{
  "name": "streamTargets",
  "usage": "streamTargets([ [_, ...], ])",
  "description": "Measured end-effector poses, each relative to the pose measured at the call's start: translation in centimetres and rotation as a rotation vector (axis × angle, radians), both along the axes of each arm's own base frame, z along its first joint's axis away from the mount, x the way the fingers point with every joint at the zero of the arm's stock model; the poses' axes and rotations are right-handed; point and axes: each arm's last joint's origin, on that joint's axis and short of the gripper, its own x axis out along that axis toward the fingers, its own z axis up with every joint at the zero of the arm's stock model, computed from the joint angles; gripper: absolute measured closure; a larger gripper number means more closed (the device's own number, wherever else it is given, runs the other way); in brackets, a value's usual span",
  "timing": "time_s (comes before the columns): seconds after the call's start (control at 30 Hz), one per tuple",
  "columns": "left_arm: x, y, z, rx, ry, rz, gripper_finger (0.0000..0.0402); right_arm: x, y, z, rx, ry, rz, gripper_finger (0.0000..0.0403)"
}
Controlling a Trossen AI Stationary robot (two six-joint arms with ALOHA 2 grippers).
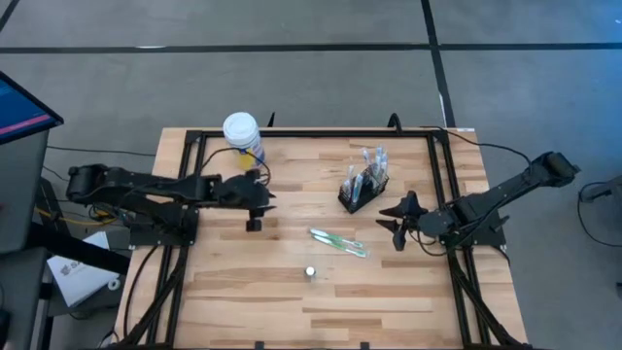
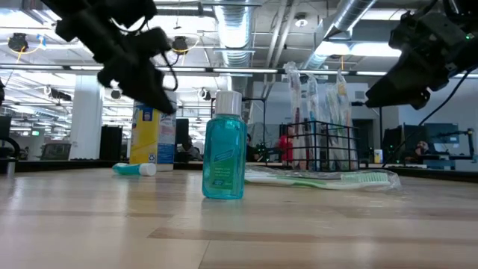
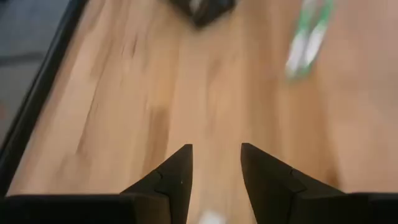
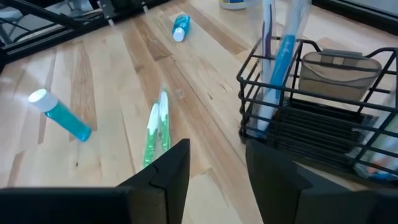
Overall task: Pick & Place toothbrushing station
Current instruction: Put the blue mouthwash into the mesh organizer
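While you hold the right gripper (image 1: pixel 397 226) over the table's right side, its fingers parted and holding nothing, note that the pair of slim green-and-white toothbrushes in clear wrapping (image 1: pixel 339 242) lies flat on the wood just beside it, toward the table's middle, with the long axis running slantwise across the boards. From the right wrist view that pair (image 4: pixel 155 127) sits ahead of the spread fingertips, its length roughly in line with the fingers' reach, so by my reading you would not need to turn the wrist to close across its width. The small black wire-mesh box holder (image 1: pixel 362 189), already carrying upright white and blue brushes, stands near this gripper on the far side, so your right arm is the nearer one for both pick and drop. Your left gripper (image 1: pixel 255 212) hangs over the left half of the table beside the white-lidded yellow-and-blue jar (image 1: pixel 243 136), fingers apart and empty, well apart from the brushes. A small teal bottle with a white cap (image 1: pixel 310 271) stands alone toward the front
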Motion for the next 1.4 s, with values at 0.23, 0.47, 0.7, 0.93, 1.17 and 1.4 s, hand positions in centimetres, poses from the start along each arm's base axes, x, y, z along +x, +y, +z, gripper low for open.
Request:
streamTargets([
  [0.23, -1.3, 0.3, -1.9, 0.060, 0.240, 0.107, 0.0273, 0.0, 0.0, 0.1, 0.003, -0.008, -0.001, 0.0266],
  [0.47, -1.6, 0.4, -2.3, 0.100, 0.300, 0.140, 0.0273, 0.0, 0.0, 0.1, 0.002, -0.008, 0.000, 0.0270],
  [0.7, -2.2, 0.6, -2.5, 0.165, 0.357, 0.198, 0.0272, 0.0, 0.0, 0.1, 0.002, -0.007, 0.001, 0.0270],
  [0.93, -2.2, 0.6, -3.6, 0.163, 0.456, 0.196, 0.0272, 0.0, 0.0, 0.1, 0.002, -0.006, 0.002, 0.0269],
  [1.17, -1.6, 0.4, -6.0, 0.259, 0.605, 0.191, 0.0272, 0.0, 0.0, 0.1, 0.004, -0.008, 0.001, 0.0270],
  [1.4, -1.4, -0.3, -7.0, 0.289, 0.646, 0.156, 0.0232, 0.0, 0.0, 0.1, 0.004, -0.008, 0.001, 0.0270],
])
